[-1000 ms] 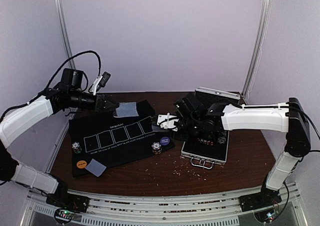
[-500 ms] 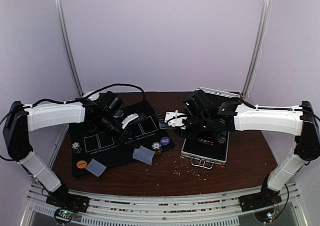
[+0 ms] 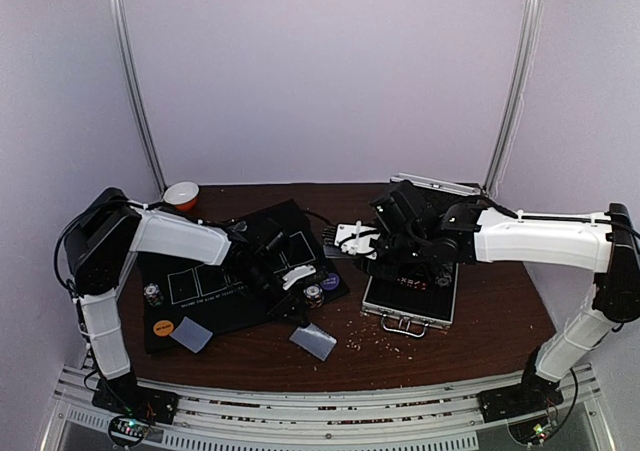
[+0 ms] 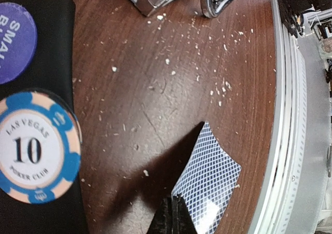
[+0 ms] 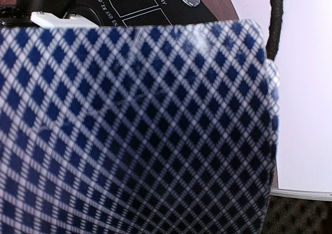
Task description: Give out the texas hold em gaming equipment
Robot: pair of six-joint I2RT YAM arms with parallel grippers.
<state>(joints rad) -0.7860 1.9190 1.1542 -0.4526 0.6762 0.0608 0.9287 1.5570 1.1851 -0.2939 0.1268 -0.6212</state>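
left pincer (image 4: 173,214) clamped shut on one edge of a single playing card (image 4: 210,179), low over bare desk (image 4: 155,73), just off the black mat (image 3: 200,271), near the blue 10 chip (image 4: 36,148). card's long axis runs straight away from the fingertips. right pincer (image 3: 350,239) part-closed around the card deck (image 5: 135,125), well apart.

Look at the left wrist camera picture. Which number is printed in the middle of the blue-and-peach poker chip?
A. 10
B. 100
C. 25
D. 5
A: the poker chip, just below the purple disc in the left wrist view, reads LAS VEGAS, 10, POKER CLUB on its white centre.
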